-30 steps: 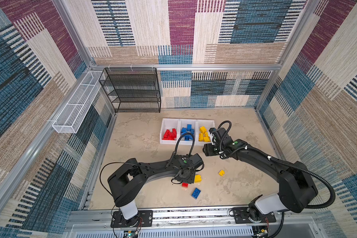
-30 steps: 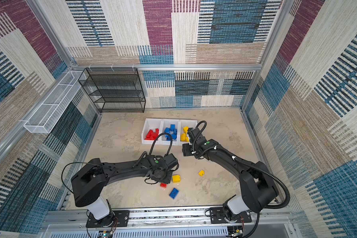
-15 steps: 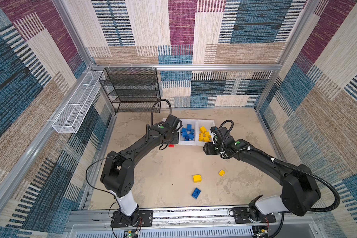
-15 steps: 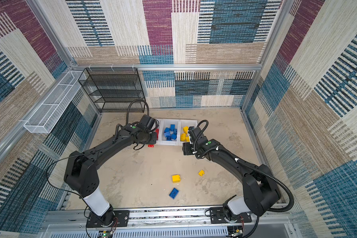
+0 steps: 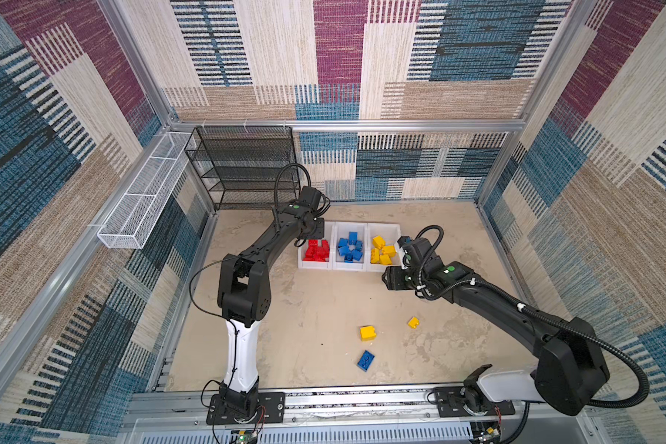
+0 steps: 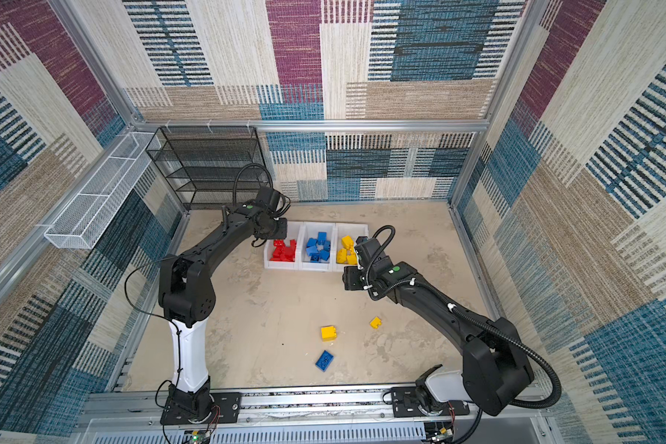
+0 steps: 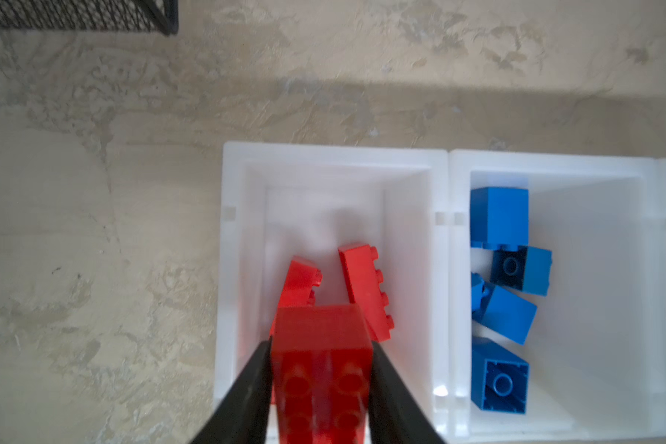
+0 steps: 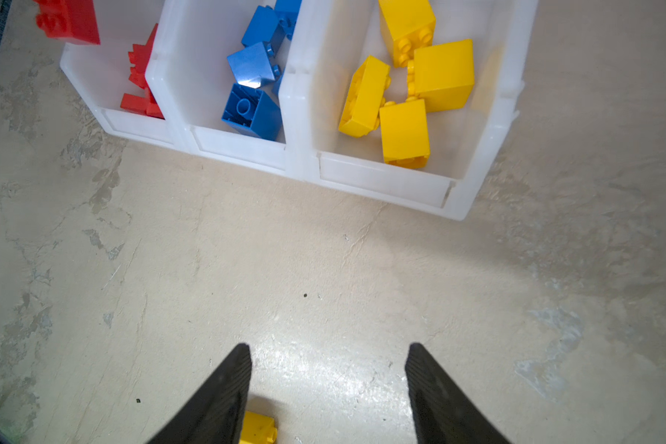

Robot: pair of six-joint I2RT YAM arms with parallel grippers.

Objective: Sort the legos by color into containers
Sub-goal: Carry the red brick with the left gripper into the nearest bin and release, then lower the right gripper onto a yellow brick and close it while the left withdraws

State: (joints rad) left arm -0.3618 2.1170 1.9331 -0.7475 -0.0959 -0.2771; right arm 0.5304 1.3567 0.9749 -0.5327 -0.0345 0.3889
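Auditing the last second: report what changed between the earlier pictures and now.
The left pincer lifted the red brick from beside the large yellow brick, carried it back and now holds it over the bin of red bricks. The right pincer stayed open by the yellow-brick bin; that brick, the small yellow brick and the blue brick stayed put.

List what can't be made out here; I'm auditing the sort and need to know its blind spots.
- Red bin: the red brick in the left gripper hides bricks beneath.
- Yellow brick: right wrist view, cut off by the picture's edge.
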